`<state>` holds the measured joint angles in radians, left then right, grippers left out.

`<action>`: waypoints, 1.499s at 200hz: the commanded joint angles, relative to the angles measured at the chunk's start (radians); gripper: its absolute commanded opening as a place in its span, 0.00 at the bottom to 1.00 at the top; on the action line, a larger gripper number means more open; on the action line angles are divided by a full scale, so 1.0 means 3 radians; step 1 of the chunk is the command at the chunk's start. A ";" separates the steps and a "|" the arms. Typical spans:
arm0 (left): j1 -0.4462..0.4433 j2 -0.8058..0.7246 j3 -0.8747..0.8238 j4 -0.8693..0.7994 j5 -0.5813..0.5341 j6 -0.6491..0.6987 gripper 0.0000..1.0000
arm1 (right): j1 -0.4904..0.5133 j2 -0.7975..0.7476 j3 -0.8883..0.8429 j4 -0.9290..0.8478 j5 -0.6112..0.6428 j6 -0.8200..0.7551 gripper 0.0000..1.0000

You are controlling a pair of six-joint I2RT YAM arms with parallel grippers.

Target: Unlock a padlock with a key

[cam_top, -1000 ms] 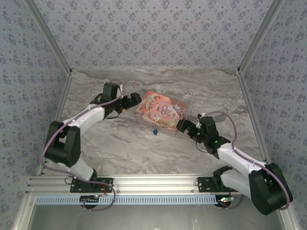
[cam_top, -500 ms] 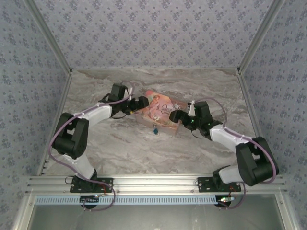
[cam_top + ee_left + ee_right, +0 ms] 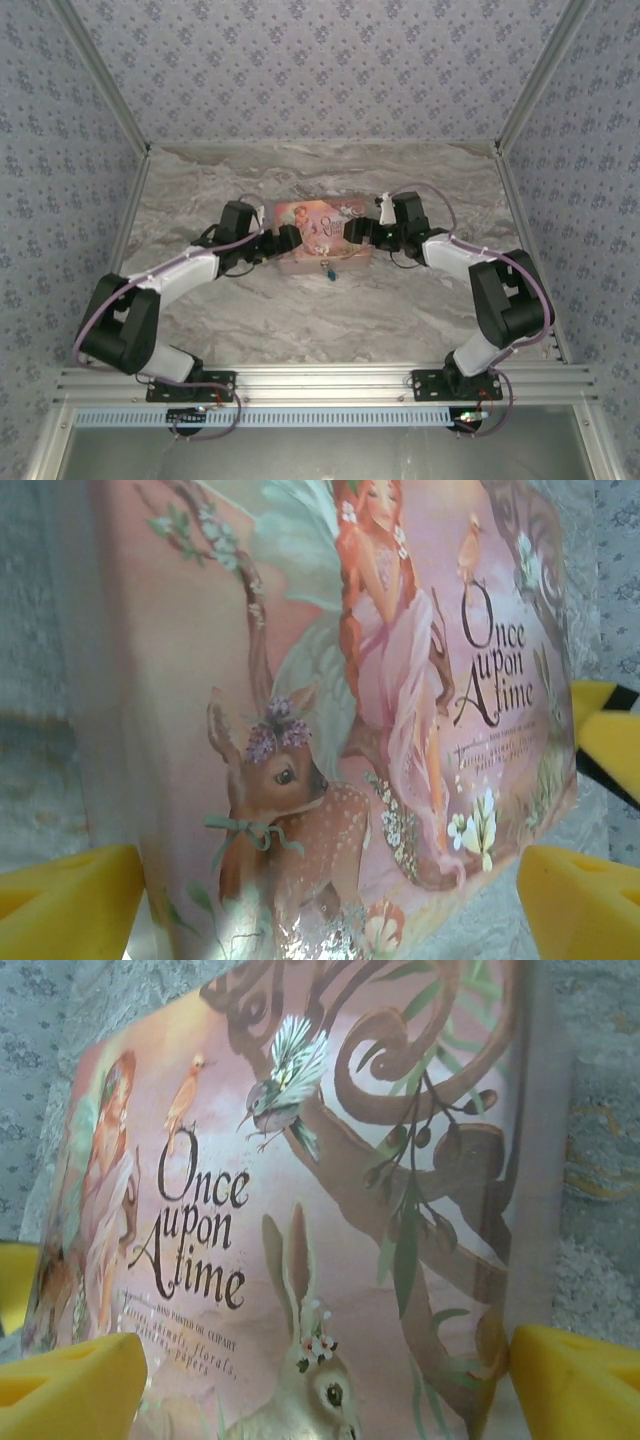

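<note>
Handling looks delicate: the padlock (image 3: pixel 327 270) is a tiny blue-teal body, far smaller than either set of fingers, and probably light, hard and smooth, so it would likely skid or twist on the marble bench (image 3: pixel 230 300) under a careless pinch. The sensible hold seems to be across the flat sides of its body, leaving the thin loop and the keyhole end free. The key, judged from the task, should be thin, stiff and hard to lift off a flat surface, best taken by its wide end. A pale speck just above the padlock may be the key or the loop; it is too small to tell. The padlock sits against the near face of the pink picture box (image 3: pixel 318 225), between the two sets of fingers but nearer the arm bases than both, outside either gap. The left fingers (image 3: pixel 70 905) are spread wide with one end of the box between them, and the right fingers (image 3: pixel 575 1380) are spread the same way at the other end. Whether the pads press the box cannot be told. Count: one padlock, one box, two arms, and no key made out for certain.
</note>
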<state>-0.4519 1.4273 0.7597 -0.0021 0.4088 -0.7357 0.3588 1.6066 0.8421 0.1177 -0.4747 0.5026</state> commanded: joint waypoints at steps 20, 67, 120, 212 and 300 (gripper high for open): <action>-0.0141 -0.0535 -0.0334 -0.0003 -0.0046 -0.0278 0.96 | 0.0083 -0.0005 0.0174 -0.0165 0.0079 -0.0308 0.96; -0.0100 -0.1018 -0.0287 -0.0648 -0.0554 -0.0068 0.99 | 0.0030 -0.0425 0.0274 -0.0739 0.0845 -0.0619 1.00; -0.0047 -0.1305 -0.0226 -0.0908 -0.0834 -0.0020 1.00 | 0.0598 -0.1474 -0.0415 -0.0867 0.1418 -0.0617 0.90; -0.0005 -0.1337 -0.0253 -0.0927 -0.0893 -0.0113 1.00 | 0.1872 -0.0906 -0.1034 0.0181 0.2114 0.0078 0.72; 0.0101 -0.1490 -0.0381 -0.0904 -0.0798 -0.0126 1.00 | 0.1975 -0.0192 -0.0741 0.0327 0.2576 0.0119 0.58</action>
<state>-0.4355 0.9993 0.6464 -0.2668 0.1493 -0.7719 0.9455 1.5116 0.5884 0.2005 0.2211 0.5148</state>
